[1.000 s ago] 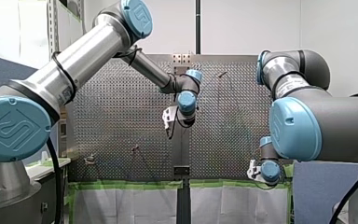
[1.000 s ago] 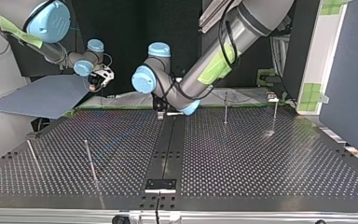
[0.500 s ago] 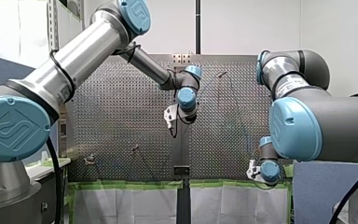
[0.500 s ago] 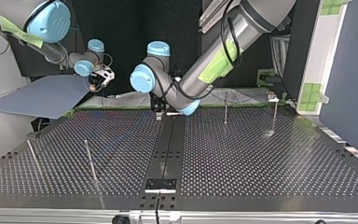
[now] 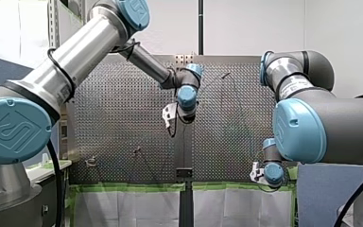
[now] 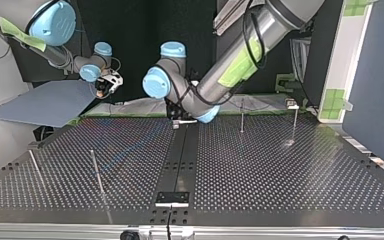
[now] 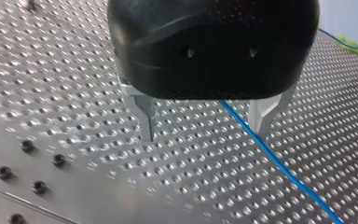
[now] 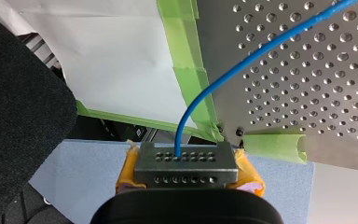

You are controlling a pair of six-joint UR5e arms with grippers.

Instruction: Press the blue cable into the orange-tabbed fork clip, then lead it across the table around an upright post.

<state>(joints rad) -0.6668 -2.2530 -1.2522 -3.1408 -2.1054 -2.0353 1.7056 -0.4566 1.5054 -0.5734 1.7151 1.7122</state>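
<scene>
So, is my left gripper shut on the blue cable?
No, the left wrist view shows the left gripper open, with the blue cable lying ungripped on the table.

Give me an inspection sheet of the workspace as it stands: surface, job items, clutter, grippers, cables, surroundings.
Surface: perforated table with a dark centre strip.
Job's things: blue cable lies on the table; upright post stands, with others like it; orange-tabbed clip not made out.
Clutter: nothing seen.
Grippers: left gripper open, low over the table, cable close beside one finger, ungripped; right gripper off the table's edge, shut on something with the cable in it.
Cables: black cable looped round my left arm.
Surroundings: green tape along the table's edge, white sheet beyond it.
</scene>
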